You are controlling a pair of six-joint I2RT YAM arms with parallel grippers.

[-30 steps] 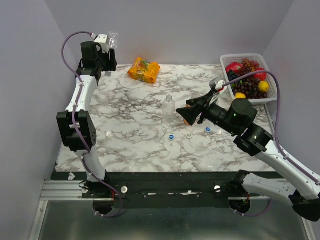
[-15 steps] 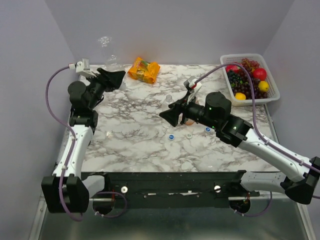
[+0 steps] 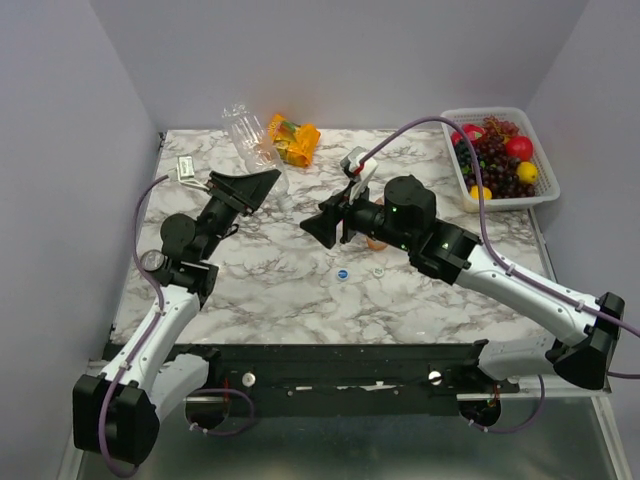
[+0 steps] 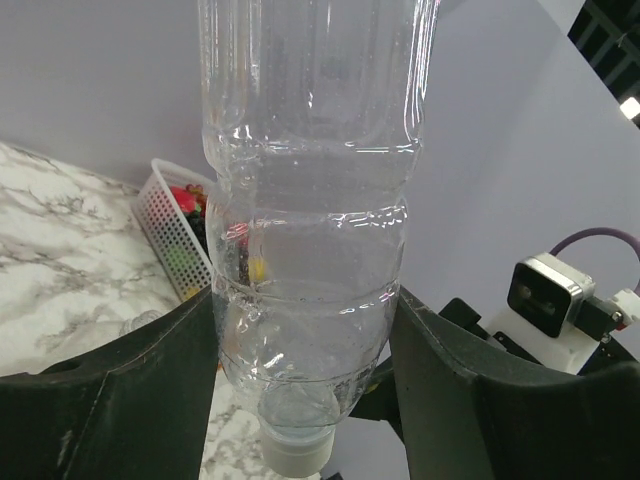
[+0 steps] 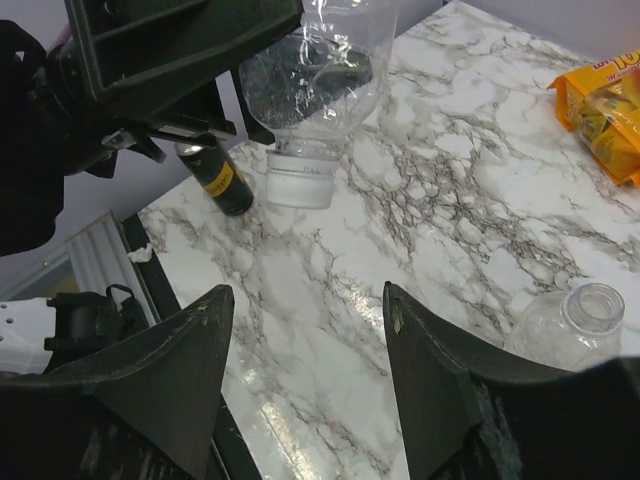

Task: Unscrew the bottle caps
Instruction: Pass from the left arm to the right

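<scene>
From the near edge the left arm is raised forward, and a clear bottle (image 3: 248, 130) is pinched between the fingers of the left gripper (image 3: 252, 185), tilted above the marble table (image 3: 250, 290). The right arm is stretched across the middle; the fingers of the right gripper (image 3: 318, 225) are spread wide and empty. A blue cap (image 3: 342, 273) and a pale cap (image 3: 378, 271) are laid near each other on the table. Only in the wrist views is the white cap (image 4: 295, 452) seen on the ribbed, transparent bottle's neck; a second bottle (image 5: 575, 320), uncapped, is shown by the right wrist view. Farther back, a crinkled orange snack packet (image 3: 290, 140) and a white mesh basket (image 3: 490, 110) of fruit are placed.
</scene>
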